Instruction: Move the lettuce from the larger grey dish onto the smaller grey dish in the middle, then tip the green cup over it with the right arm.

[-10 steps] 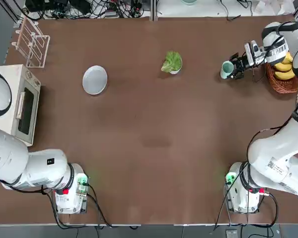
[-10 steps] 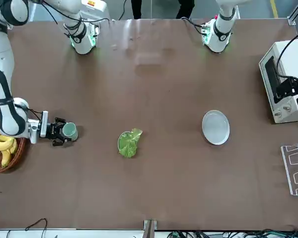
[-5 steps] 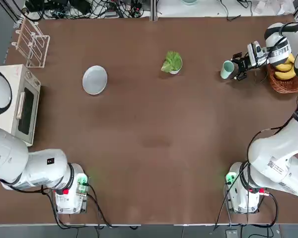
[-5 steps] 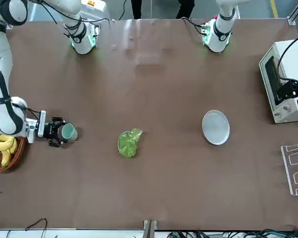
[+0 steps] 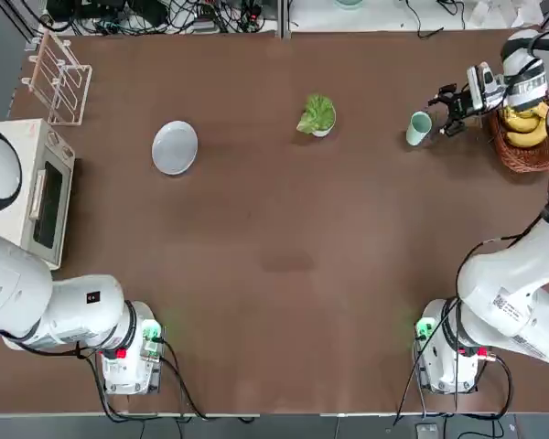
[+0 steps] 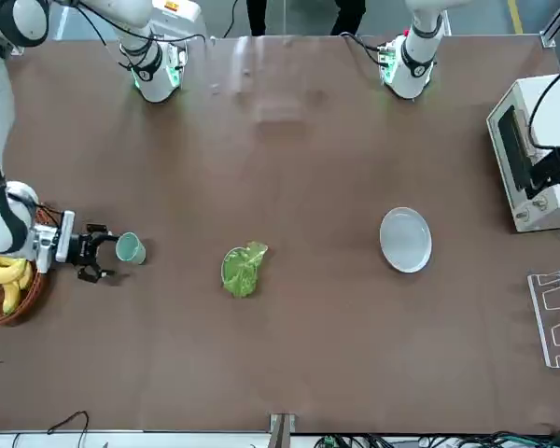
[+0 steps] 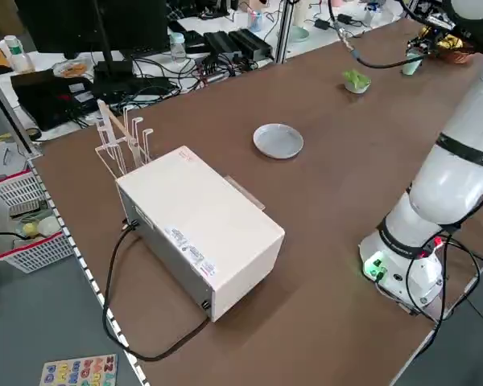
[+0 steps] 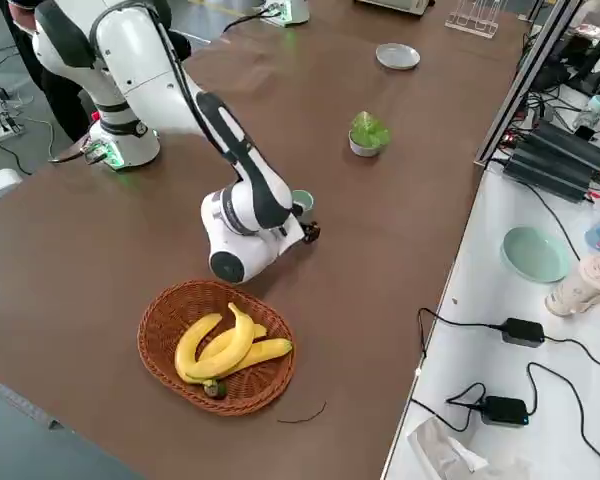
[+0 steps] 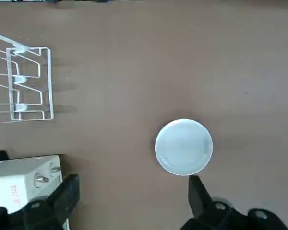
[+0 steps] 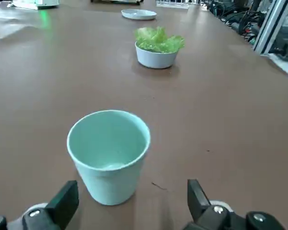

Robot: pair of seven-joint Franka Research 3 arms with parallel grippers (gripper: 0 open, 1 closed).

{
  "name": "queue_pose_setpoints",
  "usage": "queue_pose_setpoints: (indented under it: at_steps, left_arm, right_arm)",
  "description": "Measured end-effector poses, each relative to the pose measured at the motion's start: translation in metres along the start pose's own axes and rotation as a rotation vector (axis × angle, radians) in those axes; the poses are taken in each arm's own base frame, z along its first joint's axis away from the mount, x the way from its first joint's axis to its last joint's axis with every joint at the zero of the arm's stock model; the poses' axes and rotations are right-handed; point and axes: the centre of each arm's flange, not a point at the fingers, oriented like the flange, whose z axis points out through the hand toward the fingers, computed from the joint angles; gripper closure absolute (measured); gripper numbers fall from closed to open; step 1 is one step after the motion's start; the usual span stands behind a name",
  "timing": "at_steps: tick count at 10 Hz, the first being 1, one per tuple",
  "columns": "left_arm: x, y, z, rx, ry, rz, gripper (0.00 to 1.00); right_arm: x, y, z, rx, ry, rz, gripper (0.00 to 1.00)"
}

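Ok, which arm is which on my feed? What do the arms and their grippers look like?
Both are white arms with rounded segments, black cables trailing along them and green lights glowing at the bases. The right arm bears a small label sticker near its base. The right gripper is dark with two black fingers. The left gripper looks the same: black two-finger jaws.

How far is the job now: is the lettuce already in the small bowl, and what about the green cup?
Done: the lettuce sits in the smaller grey dish, and the larger grey dish is bare. In hand: nothing; the green cup stands upright on the table, and the right gripper is open beside it, not touching. The left gripper hangs open above the plate. Left: apparently nothing that these views can show.
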Motion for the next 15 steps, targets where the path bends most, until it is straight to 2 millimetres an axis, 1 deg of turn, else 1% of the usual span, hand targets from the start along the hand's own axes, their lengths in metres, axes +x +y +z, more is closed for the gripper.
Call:
queue_pose_setpoints:
  at_steps: [3, 4, 5, 6, 7, 9, 10, 12, 13, 14, 15]
  left_arm:
    - [0.000, -0.001, 0.000, 0.021, -0.002, 0.003, 0.00]
    - [-0.001, 0.000, 0.000, 0.018, -0.009, 0.005, 0.00]
    - [-0.002, 0.002, 0.000, 0.016, -0.019, 0.008, 0.00]
    - [-0.002, 0.003, 0.000, 0.016, -0.020, 0.010, 0.00]
    - [-0.002, 0.004, -0.001, 0.016, -0.021, 0.011, 0.00]
    - [-0.002, 0.007, -0.001, 0.015, -0.021, 0.017, 0.00]
    - [-0.001, 0.009, -0.003, 0.015, -0.017, 0.020, 0.00]
    - [-0.001, 0.010, -0.008, 0.016, -0.005, 0.022, 0.00]
    - [-0.001, 0.010, -0.010, 0.016, -0.001, 0.022, 0.00]
    - [0.000, 0.010, -0.014, 0.017, 0.006, 0.022, 0.00]
    - [0.000, 0.011, -0.016, 0.017, 0.011, 0.023, 0.00]
  right_arm:
    - [0.007, 0.014, -0.019, -0.008, -0.041, 0.088, 0.00]
    - [0.012, 0.020, -0.026, -0.012, -0.061, 0.140, 0.00]
    - [0.024, 0.031, -0.036, -0.025, -0.097, 0.202, 0.00]
    - [0.041, 0.044, -0.046, -0.050, -0.142, 0.264, 0.00]
    - [0.062, 0.060, -0.048, -0.083, -0.197, 0.328, 0.00]
    - [0.117, 0.099, -0.031, -0.194, -0.315, 0.492, 0.00]
    - [0.143, 0.113, -0.025, -0.255, -0.353, 0.589, 0.00]
    - [0.181, 0.128, -0.029, -0.359, -0.392, 0.810, 0.00]
    - [0.192, 0.132, -0.032, -0.402, -0.408, 0.917, 0.00]
    - [0.199, 0.134, -0.031, -0.443, -0.434, 1.023, 0.00]
    - [0.210, 0.137, -0.027, -0.490, -0.459, 1.128, 0.00]
